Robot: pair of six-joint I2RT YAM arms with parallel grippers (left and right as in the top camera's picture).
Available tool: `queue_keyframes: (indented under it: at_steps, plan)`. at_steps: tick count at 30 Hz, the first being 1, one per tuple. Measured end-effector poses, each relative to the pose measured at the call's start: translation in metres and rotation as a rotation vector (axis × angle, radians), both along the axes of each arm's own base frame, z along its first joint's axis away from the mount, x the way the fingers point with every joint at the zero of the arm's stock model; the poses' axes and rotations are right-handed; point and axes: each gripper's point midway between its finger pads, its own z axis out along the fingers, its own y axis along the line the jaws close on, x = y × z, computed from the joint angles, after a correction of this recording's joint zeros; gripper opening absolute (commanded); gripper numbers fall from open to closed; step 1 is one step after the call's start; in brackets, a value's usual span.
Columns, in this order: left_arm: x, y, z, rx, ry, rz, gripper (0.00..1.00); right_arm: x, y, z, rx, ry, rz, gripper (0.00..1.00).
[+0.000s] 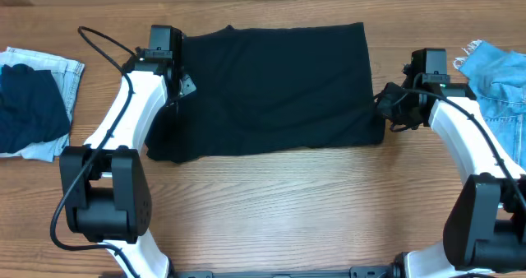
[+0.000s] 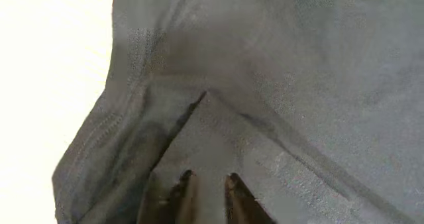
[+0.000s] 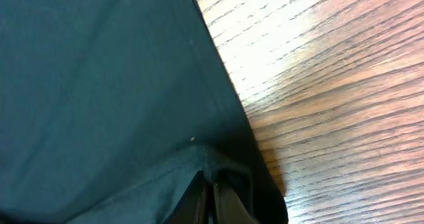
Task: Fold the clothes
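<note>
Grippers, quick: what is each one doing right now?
Left gripper: nearly closed, opening over the black garment.
Right gripper: closed on the garment's edge.

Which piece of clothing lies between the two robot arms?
The plain black garment, spread out mid-table; the pale denim pile sits at the left edge, the bright blue denim at the right.

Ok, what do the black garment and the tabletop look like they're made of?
Black garment: soft matte fabric, likely a cotton knit; it lies limp with soft creases, and the left wrist view shows fine weave and a stitched seam. Tabletop: wood or wood-look laminate, smooth, slightly glossy; streaky grain with glare in the right wrist view.
</note>
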Motion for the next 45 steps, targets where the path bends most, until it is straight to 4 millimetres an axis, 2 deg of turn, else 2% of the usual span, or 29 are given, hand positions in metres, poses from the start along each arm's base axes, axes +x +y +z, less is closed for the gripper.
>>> queue_keyframes:
  at_steps: [3, 7, 13, 17, 19, 20, 22, 24, 26, 30, 34, 42, 45]
  plan:
    - [0.001, 0.0, 0.001, 0.021, 0.004, -0.055, 0.34, -0.002, 0.0, -0.002, 0.001, 0.012, 0.0, 0.04]
    - [0.002, -0.003, 0.0, 0.023, 0.01, -0.103, 0.36, -0.008, 0.001, -0.004, 0.003, 0.038, 0.0, 0.04]
    - [0.002, -0.006, 0.0, 0.012, 0.012, -0.122, 0.37, -0.04, 0.003, -0.014, 0.011, 0.176, 0.0, 0.04]
    - [0.002, -0.006, 0.0, 0.017, 0.014, -0.134, 0.37, -0.031, 0.002, -0.012, 0.009, 0.14, 0.0, 0.08]
    - [0.002, -0.006, 0.0, 0.018, 0.014, -0.137, 0.38, -0.022, 0.001, -0.01, 0.007, 0.102, 0.0, 0.3]
    - [0.002, -0.006, 0.0, 0.018, 0.015, -0.138, 0.39, -0.02, 0.001, -0.009, 0.007, 0.091, -0.001, 0.36]
    - [0.002, -0.006, 0.0, 0.019, 0.014, -0.141, 0.41, -0.016, 0.001, -0.008, 0.006, 0.075, -0.003, 0.67]
    - [0.003, -0.006, 0.0, 0.021, 0.011, -0.145, 0.44, -0.017, 0.001, -0.009, 0.007, 0.083, -0.002, 0.77]
    - [0.004, -0.006, 0.001, 0.026, 0.006, -0.157, 0.49, -0.02, 0.001, -0.009, 0.007, 0.092, -0.003, 0.82]
    - [0.005, -0.007, 0.001, 0.033, 0.008, -0.194, 0.6, -0.022, 0.002, -0.01, 0.008, 0.103, -0.002, 0.84]
    - [0.002, -0.003, -0.001, 0.023, 0.023, -0.208, 0.63, -0.026, 0.004, -0.011, 0.023, 0.12, 0.002, 0.86]
    - [-0.003, 0.033, -0.007, -0.078, 0.03, -0.141, 0.7, -0.027, 0.006, -0.01, 0.036, 0.122, 0.005, 0.87]
    - [-0.004, 0.03, -0.008, -0.128, 0.026, -0.178, 0.68, -0.027, 0.006, -0.01, 0.036, 0.121, 0.005, 0.87]
